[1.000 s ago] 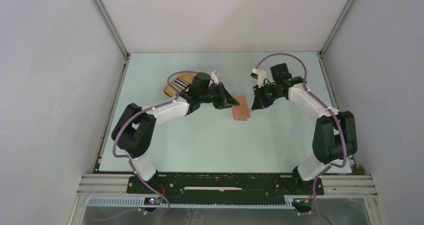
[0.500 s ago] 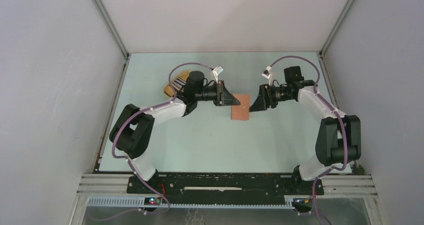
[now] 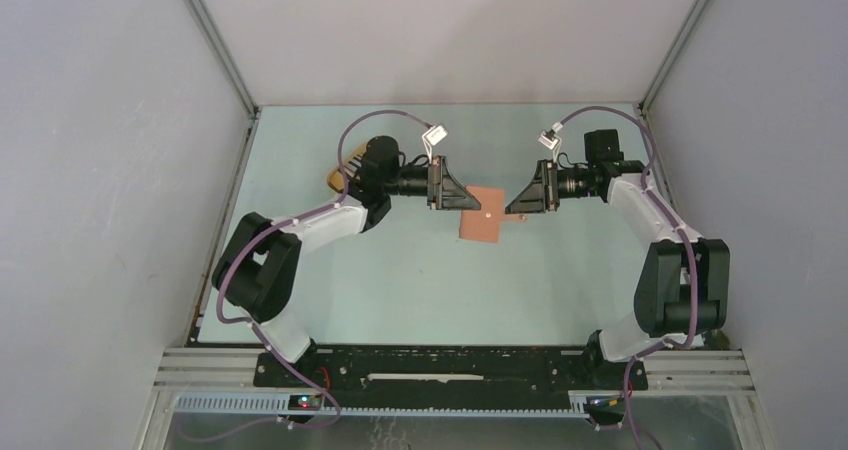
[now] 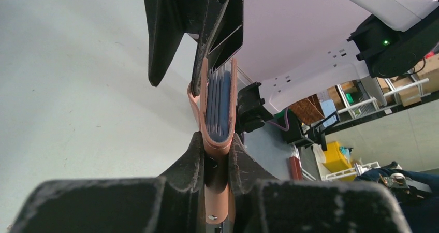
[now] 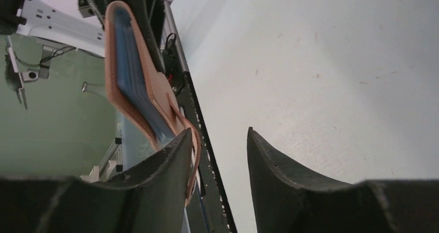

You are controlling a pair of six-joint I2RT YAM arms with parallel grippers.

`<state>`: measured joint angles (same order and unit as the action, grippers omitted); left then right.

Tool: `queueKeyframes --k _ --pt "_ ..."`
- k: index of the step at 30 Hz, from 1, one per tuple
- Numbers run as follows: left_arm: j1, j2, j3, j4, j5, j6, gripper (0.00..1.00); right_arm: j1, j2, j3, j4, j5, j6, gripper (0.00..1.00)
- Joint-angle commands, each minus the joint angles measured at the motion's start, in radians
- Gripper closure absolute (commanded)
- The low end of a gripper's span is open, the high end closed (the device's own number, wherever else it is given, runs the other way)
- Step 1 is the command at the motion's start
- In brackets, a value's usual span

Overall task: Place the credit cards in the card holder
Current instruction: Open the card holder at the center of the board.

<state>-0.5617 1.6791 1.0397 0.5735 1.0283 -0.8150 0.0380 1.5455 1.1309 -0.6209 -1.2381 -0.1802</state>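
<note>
Over the table (image 3: 400, 290): card holder (image 3: 480, 218) held aloft, mid-workspace
Left gripper (image 4: 216, 142): clamped on holder's fold
Right gripper (image 5: 218, 134): jaws apart, one finger against holder's tab
Wrist views: blue layers (image 4: 220, 101) inside holder, unseen from above

Built of white shells (image 3: 320, 222) and black joints (image 3: 265, 270); strung with purple cables (image 3: 385, 117); tipped with black wedge fingers (image 5: 269, 160), rough-faced; bolted to a black plate (image 3: 450, 367).

Robotics lab, white panel walls (image 3: 440, 30) (aluminium framing (image 3: 215, 42)), pale green table (image 3: 420, 290), mounting rail (image 3: 450, 368)
</note>
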Motion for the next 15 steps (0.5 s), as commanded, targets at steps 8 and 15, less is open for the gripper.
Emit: queueKeyframes --k 8,15 --pt "-0.001 -0.005 0.016 0.216 0.056 -0.122 1.00 0.025 -0.052 0.001 0.001 -0.110 -0.033 0.55" --pt "-0.002 0.018 -0.005 0.361 0.049 -0.220 1.00 0.055 -0.056 0.002 0.005 -0.131 -0.036 0.69"
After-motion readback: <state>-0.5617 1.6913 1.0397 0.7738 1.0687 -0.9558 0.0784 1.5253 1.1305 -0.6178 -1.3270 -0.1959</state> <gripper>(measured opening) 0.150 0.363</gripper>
